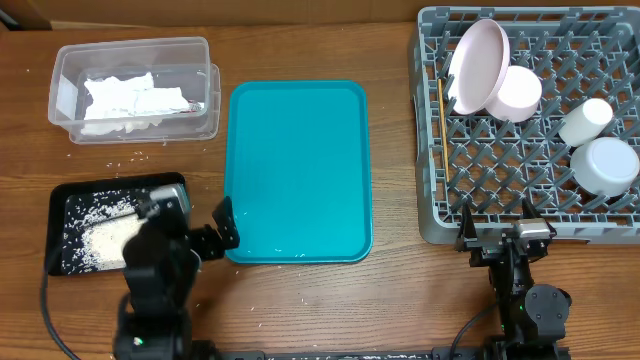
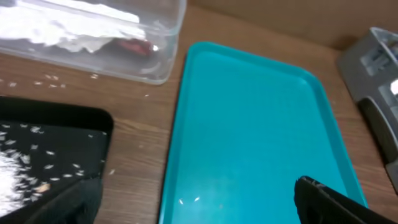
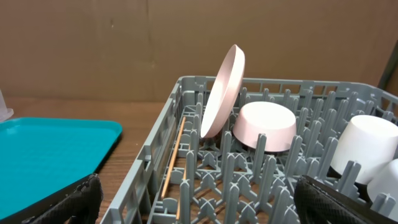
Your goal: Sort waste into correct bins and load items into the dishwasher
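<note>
Noted left gripper point(image 1: 197, 218) spread, empty, at right edge of shallow black rectangular tray point(image 1: 68, 240). Noted right gripper point(image 1: 497, 226) spread, empty, near large grey plastic pegged dish rack point(image 1: 428, 200).

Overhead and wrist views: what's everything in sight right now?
Tub: one, clear, far left.
Napkins: heap, white, in tub.
Wrapper: one, red, in tub.
Black tray: one, near left.
Rice: pile, white, in black tray; stray grains on table.
Teal tray: one, centre.
Dish rack: one, grey, right.
Plate: one, pale pink, on edge in rack.
Pink bowl: one, beside plate.
White bowl: one, rack's right side.
Cup: one, white, in rack.
Chopstick: at least one, wooden, rack's left edge.
Left gripper: one, black, open, by teal tray.
Right gripper: one, black, open, at rack's near edge.
</note>
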Motion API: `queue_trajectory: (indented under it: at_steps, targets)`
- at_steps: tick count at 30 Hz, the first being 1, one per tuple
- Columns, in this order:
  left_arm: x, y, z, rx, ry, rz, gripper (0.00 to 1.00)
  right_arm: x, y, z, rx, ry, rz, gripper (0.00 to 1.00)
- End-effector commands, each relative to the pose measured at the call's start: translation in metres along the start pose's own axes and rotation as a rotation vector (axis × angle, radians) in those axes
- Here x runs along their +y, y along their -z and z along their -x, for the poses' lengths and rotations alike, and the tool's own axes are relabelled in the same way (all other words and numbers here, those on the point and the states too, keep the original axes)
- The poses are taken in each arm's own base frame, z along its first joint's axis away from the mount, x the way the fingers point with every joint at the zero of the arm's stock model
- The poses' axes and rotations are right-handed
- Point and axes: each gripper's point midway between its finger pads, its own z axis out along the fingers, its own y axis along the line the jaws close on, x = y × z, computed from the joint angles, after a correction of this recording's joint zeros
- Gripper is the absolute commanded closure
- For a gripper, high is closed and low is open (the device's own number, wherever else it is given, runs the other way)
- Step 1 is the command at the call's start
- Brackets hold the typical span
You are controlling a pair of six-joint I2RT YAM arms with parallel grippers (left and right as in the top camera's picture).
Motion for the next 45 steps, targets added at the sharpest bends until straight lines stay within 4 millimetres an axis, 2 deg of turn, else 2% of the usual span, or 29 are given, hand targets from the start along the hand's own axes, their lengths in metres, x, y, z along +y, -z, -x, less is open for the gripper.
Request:
queue_trajectory:
  at_steps: [1,8,12,18,31,45]
  targets:
    - [-0.008,-0.003,-0.018,-0.055,-0.027,-0.089,0.0,-0.002,0.0,-0.002,-0.003,0.008,-0.009,0.0]
    - [-0.006,-0.005,-0.03,-0.22,-0.051,-0.14,0.0,-0.002,0.0,-0.002,-0.003,0.008,-0.009,0.0]
    - [-0.005,-0.003,-0.031,-0.29,-0.059,-0.148,0.0,-0.002,0.0,-0.002,-0.003,0.008,-0.009,0.0]
    - [0.009,0.008,-0.012,-0.397,-0.073,-0.055,0.0,-0.002,0.0,-0.002,-0.003,0.008,-0.009,0.0]
    - [0.014,0.009,-0.01,-0.406,-0.374,0.033,0.0,-0.002,0.0,-0.002,-0.003,0.008,-0.009,0.0]
    - [0.011,0.009,-0.011,-0.407,-0.336,0.007,0.0,-0.002,0.0,-0.002,-0.003,0.008,-0.009,0.0]
